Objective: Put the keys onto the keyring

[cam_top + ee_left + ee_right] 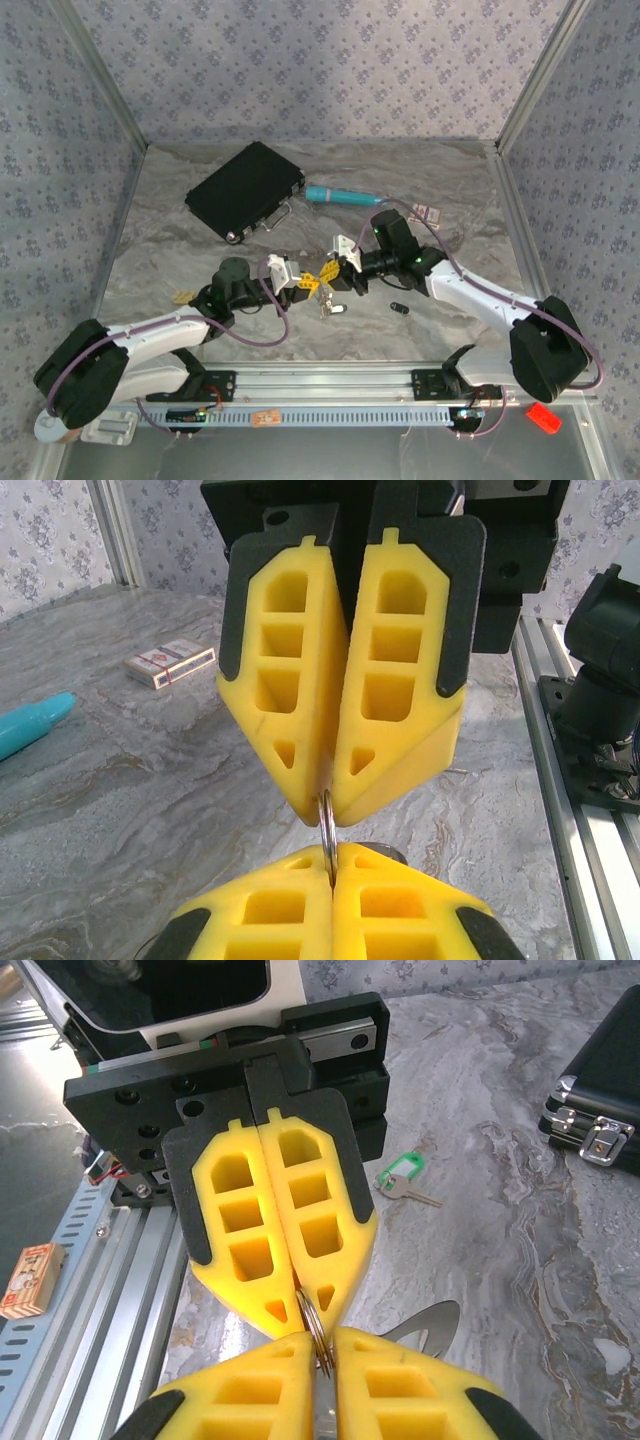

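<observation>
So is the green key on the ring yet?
No, the green key lies alone on the table, well apart from the keyring.

A grey, marbled table (400, 165) carried everything. The black case (245, 190) lay flat on it toward the far left, set at a slant, with its latched edge facing the near right. To the case's right, a teal pen (335, 195) lay just beside that edge. Farther right of the case, past the pen, sat a small card box (428, 211). A green-headed key (400, 1175) lay flat on the marble, nearer than the case and apart from it. Well apart from the case, to its near right, rested a small dark object (400, 307), too small to identify.
</observation>
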### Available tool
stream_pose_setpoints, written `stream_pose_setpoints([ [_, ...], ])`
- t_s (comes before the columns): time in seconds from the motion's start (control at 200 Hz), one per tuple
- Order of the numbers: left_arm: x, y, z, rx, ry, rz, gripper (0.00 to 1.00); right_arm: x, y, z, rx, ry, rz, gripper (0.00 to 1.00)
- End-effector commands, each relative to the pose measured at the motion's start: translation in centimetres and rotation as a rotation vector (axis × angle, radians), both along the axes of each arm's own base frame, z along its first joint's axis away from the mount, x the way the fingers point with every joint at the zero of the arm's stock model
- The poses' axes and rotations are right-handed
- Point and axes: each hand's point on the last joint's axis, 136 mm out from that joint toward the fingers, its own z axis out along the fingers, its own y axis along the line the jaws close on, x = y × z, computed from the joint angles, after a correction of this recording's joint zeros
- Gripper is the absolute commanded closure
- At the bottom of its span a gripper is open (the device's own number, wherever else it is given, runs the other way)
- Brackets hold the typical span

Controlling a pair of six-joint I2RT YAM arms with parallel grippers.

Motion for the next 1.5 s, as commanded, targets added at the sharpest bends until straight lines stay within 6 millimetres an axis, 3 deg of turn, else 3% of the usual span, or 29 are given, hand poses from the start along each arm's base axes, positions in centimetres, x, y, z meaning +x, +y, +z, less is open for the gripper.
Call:
stream_pose_setpoints([
  [0.0,-0.7,-0.2,1.8,-0.053,-0.049,-0.037,1.00,-0.2,0.5,0.8,0.011,-0.005,0.031,0.88],
  [0.1,-0.7,-0.2,1.9,-0.055,-0.050,-0.037,1.00,-0.2,0.6,0.7,0.004,-0.006,0.036,0.90],
  [0.19,-0.7,-0.2,2.0,-0.056,-0.051,-0.036,1.00,-0.3,0.6,0.5,-0.004,-0.002,0.039,1.00],
  [0.23,-0.7,-0.2,1.9,-0.053,-0.049,-0.034,1.00,-0.3,0.5,0.4,-0.017,-0.002,0.038,1.00],
  [0.36,-0.3,0.1,1.8,-0.044,-0.048,-0.004,0.70,-0.5,0.1,0.3,-0.090,-0.027,0.044,1.00],
  [0.48,-0.1,0.4,1.4,-0.004,-0.047,0.018,0.62,-0.5,-0.4,-0.2,-0.193,-0.064,0.040,1.00],
  [0.705,-0.1,0.9,1.1,0.043,-0.046,0.037,0.63,-0.5,-1.0,-1.1,-0.418,-0.130,0.061,1.00],
  [0.875,-0.2,0.9,1.2,0.042,-0.044,0.032,0.67,-0.7,-0.9,-1.0,-0.488,-0.162,0.087,1.00],
  [0.9,-0.2,0.9,1.3,0.040,-0.046,0.033,0.68,-0.4,-0.4,0.0,-0.477,-0.189,0.084,1.00],
  [1.219,-0.3,0.7,1.8,0.019,-0.053,0.017,0.75,-0.6,0.5,0.2,-0.530,-0.239,0.107,1.00],
  [1.494,-0.5,0.7,2.1,0.006,-0.056,0.009,0.90,-0.4,1.1,0.2,-0.552,-0.258,0.108,1.00],
])
